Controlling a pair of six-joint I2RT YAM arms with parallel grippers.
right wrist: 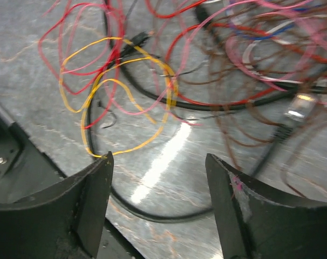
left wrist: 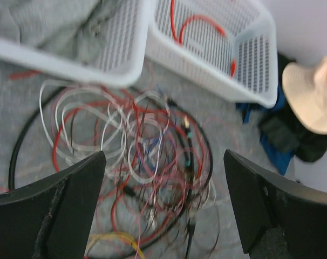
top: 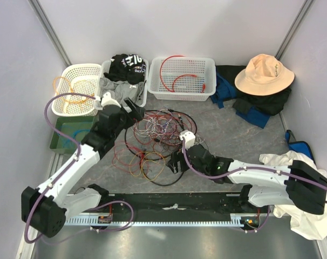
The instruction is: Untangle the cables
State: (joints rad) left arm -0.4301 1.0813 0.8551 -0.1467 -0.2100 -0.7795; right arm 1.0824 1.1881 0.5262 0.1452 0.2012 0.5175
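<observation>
A grey, marbled table (top: 244, 140) is carrying the cables (top: 155, 137), a loose round tangle of thin red, white, brown and black wires lying at its centre, ringed by one thicker black loop. At 12 o'clock from the tangle a white rectangular lattice basket (top: 179, 94) is holding a curled red wire (top: 166, 67). At 11 o'clock a second basket (top: 145, 89) is bulging with crumpled grey and black clothing (top: 123, 73), and at 10 o'clock a third basket (top: 72, 68) is cradling orange loops (top: 72, 86). A soft peach brimmed hat (top: 264, 74) is resting on dark folded cloth (top: 268, 102) at 2 o'clock. The left gripper (top: 135, 110) is hovering over the tangle's 10 o'clock edge, its matte black fingers spread wide with nothing between them. The right gripper (top: 174, 162) is hanging at the 5 o'clock edge, jaws likewise parted and empty, a thin yellow wire (right wrist: 125, 86) looping just beyond its fingertips.
</observation>
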